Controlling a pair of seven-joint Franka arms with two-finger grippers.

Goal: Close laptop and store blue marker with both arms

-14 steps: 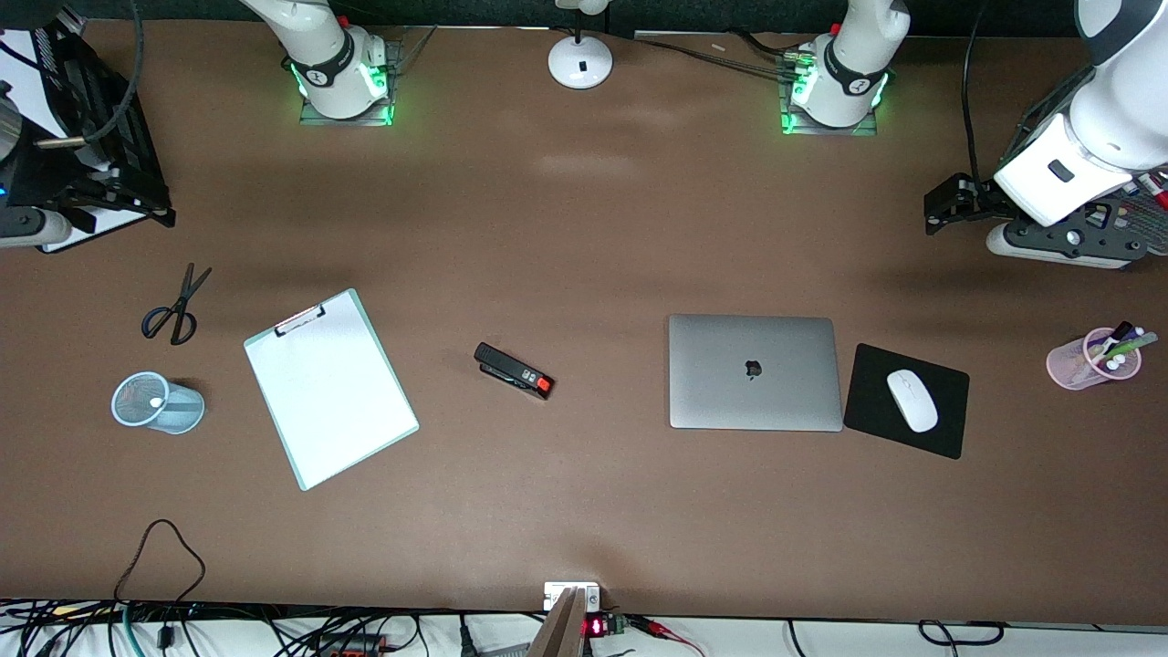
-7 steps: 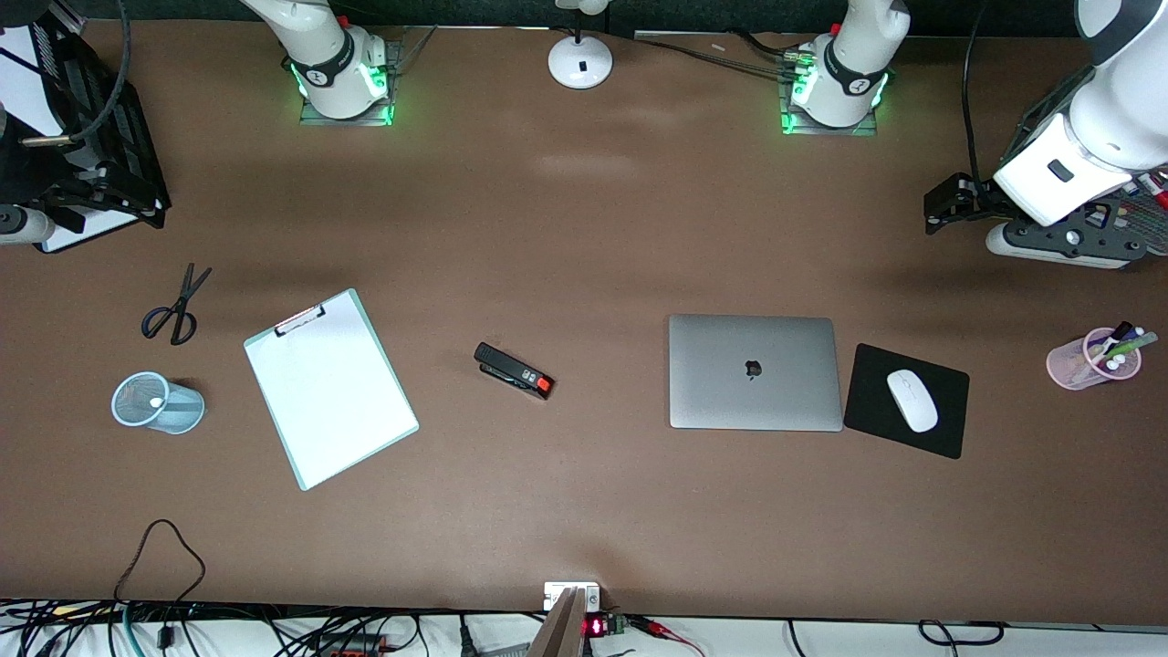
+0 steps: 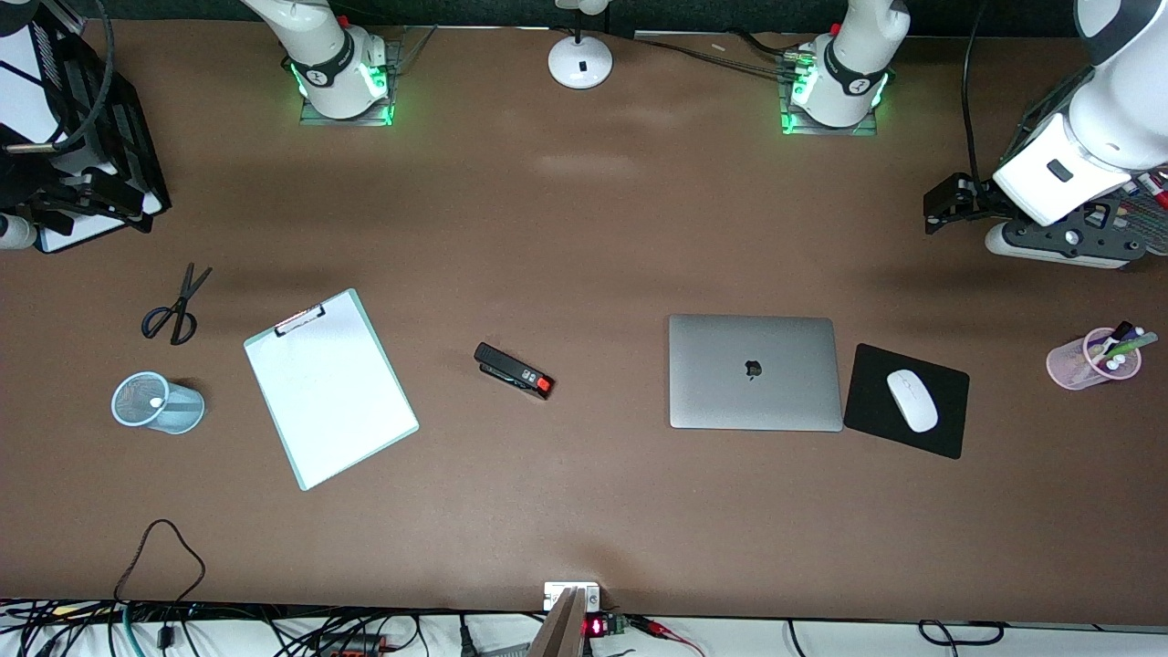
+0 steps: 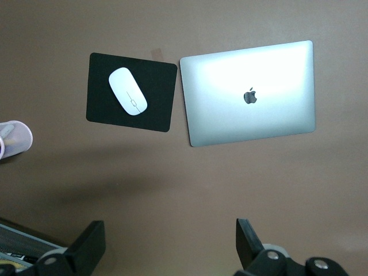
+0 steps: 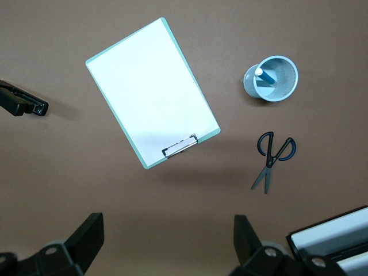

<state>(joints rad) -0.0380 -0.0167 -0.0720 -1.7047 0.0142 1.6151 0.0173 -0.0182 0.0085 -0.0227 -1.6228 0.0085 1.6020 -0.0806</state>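
The silver laptop point(image 3: 754, 372) lies flat with its lid down and the apple logo up; the left wrist view shows the laptop point(image 4: 250, 95) too. The blue marker point(image 5: 264, 81) stands white tip up in a light-blue mesh cup point(image 5: 282, 92) near the right arm's end of the table; the mesh cup point(image 3: 157, 403) lies nearer the front camera than the scissors. My left gripper point(image 4: 169, 233) hangs open and empty high over bare table at the left arm's end. My right gripper point(image 5: 167, 230) is open and empty high over the table's other end.
A clipboard point(image 3: 330, 388), black stapler point(image 3: 514, 370) and scissors point(image 3: 175, 306) lie on the table. A white mouse point(image 3: 912, 400) sits on a black pad point(image 3: 949, 429) beside the laptop. A pink cup point(image 3: 1081, 360) holds pens. A lamp base point(image 3: 580, 62) stands between the arm bases.
The right arm has drifted a little toward its end of the table. The left arm and everything on the table have stayed put.
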